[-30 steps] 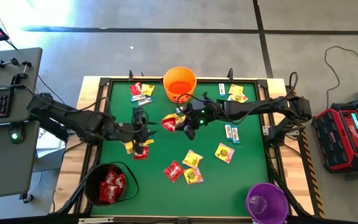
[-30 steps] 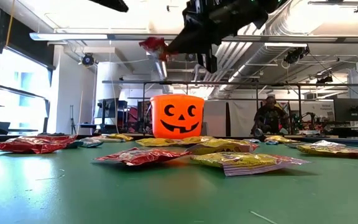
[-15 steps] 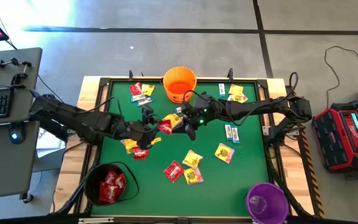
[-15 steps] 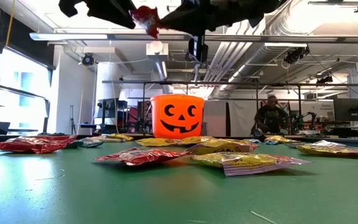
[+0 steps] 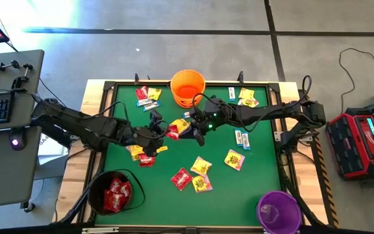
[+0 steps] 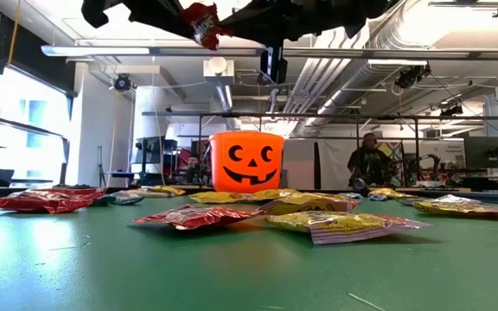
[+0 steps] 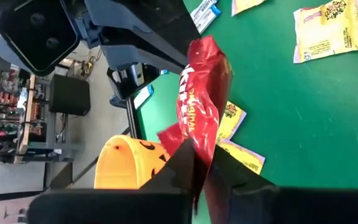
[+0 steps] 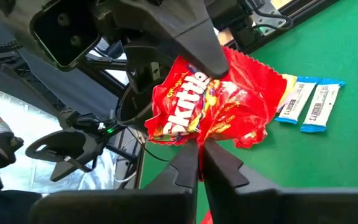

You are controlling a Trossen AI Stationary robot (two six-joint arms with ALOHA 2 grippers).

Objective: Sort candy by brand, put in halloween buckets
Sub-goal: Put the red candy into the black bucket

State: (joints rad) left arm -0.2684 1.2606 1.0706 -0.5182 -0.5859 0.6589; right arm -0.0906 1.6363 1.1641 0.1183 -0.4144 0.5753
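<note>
A red candy packet (image 5: 173, 130) hangs in the air over the table's middle, between my two grippers. My left gripper (image 5: 163, 132) is shut on its left end and my right gripper (image 5: 184, 129) on its right end. The low view shows the packet (image 6: 201, 19) high above the table. The orange bucket (image 5: 187, 88) stands at the far edge. At the near left, the black bucket (image 5: 114, 192) holds red packets. The purple bucket (image 5: 278, 211) stands at the near right. My left gripper pinches one end edge of the red packet (image 7: 199, 148) between its two fingers, reaching in level from the table's left. The packet is crumpled and clear of the table. My right gripper pinches the packet's opposite edge (image 8: 199, 139) between its two fingers, coming level from the table's right. The packet spreads out beyond the fingertips, lifted clear.
Yellow and red packets (image 5: 200, 174) lie on the green mat near the middle. More packets lie at the far left (image 5: 147, 96) and far right (image 5: 246, 97). White-and-blue packets (image 5: 241, 138) lie right of centre. Beyond the table, a person (image 6: 368, 164) shows in the low view.
My right gripper has raised the red packet and carried it a little toward the table's left. My left gripper has moved slightly toward the red packet and taken hold of its free end.
</note>
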